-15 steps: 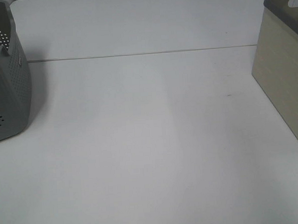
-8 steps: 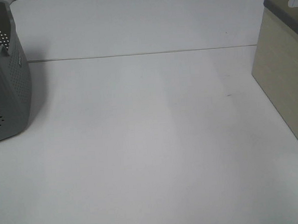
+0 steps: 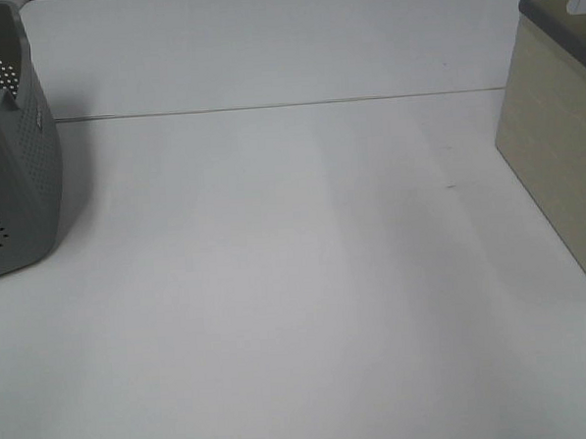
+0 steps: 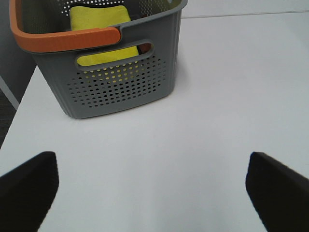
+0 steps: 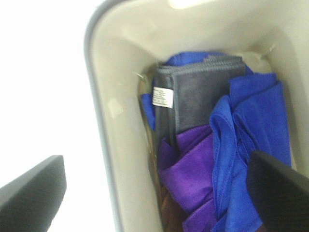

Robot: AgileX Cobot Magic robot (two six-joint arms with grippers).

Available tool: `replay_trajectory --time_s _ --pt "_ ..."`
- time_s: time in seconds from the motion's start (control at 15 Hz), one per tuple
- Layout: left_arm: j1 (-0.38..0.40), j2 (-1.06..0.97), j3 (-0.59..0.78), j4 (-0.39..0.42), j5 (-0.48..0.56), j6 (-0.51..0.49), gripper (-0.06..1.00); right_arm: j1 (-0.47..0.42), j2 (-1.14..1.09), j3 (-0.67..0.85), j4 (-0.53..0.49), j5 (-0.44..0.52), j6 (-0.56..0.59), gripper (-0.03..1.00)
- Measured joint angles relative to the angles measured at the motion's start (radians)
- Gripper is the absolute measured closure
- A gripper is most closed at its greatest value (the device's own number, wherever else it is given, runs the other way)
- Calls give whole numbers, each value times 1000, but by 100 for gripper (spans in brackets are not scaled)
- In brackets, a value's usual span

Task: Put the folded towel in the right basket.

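Observation:
The right basket (image 3: 555,157) is a beige solid-sided bin with a dark grey rim at the table's right edge. The right wrist view looks down into it, past its wall (image 5: 120,145). A royal-blue towel (image 5: 251,130) lies inside, beside a grey cloth (image 5: 193,96) and a purple cloth (image 5: 193,169). My right gripper (image 5: 157,193) is above the bin, open and empty, with one dark finger (image 5: 34,188) outside the rim. My left gripper (image 4: 153,188) is open and empty over bare table. Only a dark tip of my right gripper shows in the exterior high view, at the top right corner.
A grey perforated basket (image 3: 15,165) stands at the table's left edge. In the left wrist view it (image 4: 120,82) has an orange handle (image 4: 63,38) and holds a yellow cloth (image 4: 99,19). A thin seam (image 3: 267,107) crosses the white table.

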Motion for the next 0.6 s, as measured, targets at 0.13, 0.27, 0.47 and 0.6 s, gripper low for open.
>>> replay_trajectory --time_s 0.13,0.27,0.47,0.6 --pt "0 0 0 0 0 0 -3 2 -181 79 -10 -10 -5 0" --pt "0 0 0 0 0 0 -3 2 -384 256 -10 -14 -6 0" --pt "0 0 0 0 0 0 -3 2 -721 579 -10 -13 -10 0" --pt "0 0 0 0 0 0 -3 2 -1007 823 -10 -12 -42 0"
